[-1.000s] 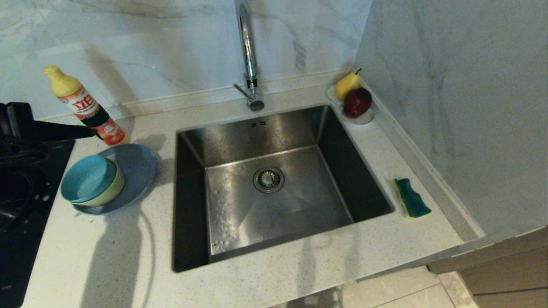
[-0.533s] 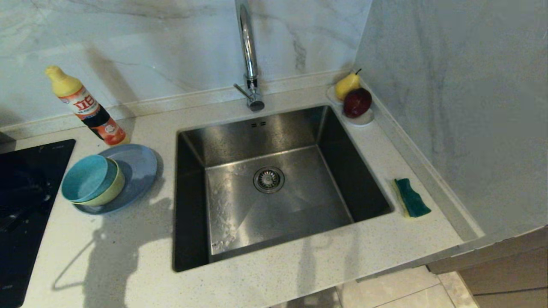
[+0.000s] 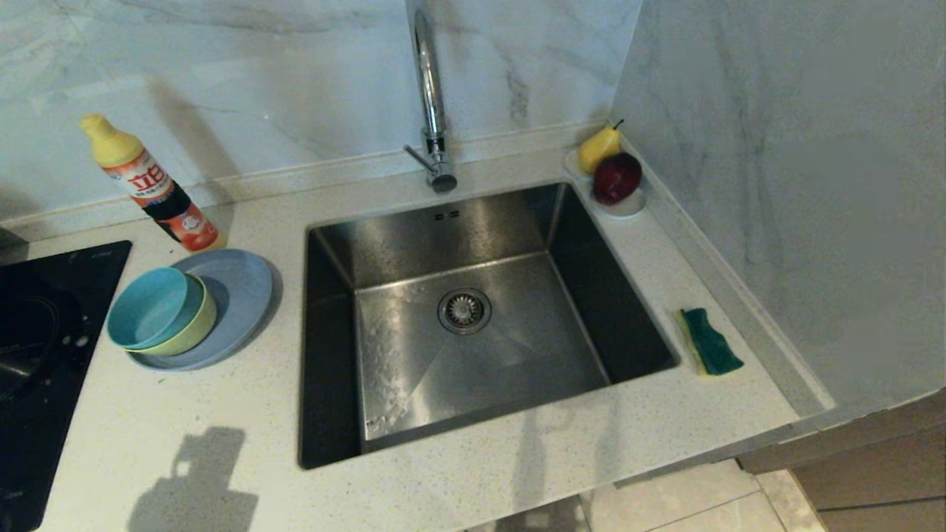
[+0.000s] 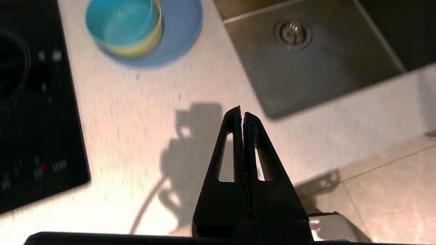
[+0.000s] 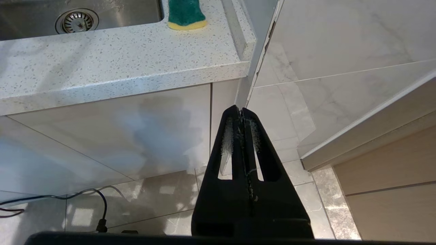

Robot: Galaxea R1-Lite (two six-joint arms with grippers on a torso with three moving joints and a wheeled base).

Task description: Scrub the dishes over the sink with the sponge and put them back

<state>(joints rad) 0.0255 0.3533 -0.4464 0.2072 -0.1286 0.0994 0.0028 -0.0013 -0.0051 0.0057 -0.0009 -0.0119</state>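
Tools, left [image 4: 242,115] and right [image 5: 240,112], both pinched empty, unseen from head view.

Detergent bottle [image 3: 151,192], fruit dish [image 3: 624,203], cooktop [image 3: 44,355]

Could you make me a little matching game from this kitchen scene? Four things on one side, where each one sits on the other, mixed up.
Things:
1. teal-blue bowl
2. sponge
3. soap bottle
4. red apple

Places:
A. on the small white dish in the far right corner
B. nested inside the yellow bowl on the grey-blue plate
C. standing behind the plate, by the back wall
D. lying on the counter right of the sink

Pairs: 1-B, 2-D, 3-C, 4-A
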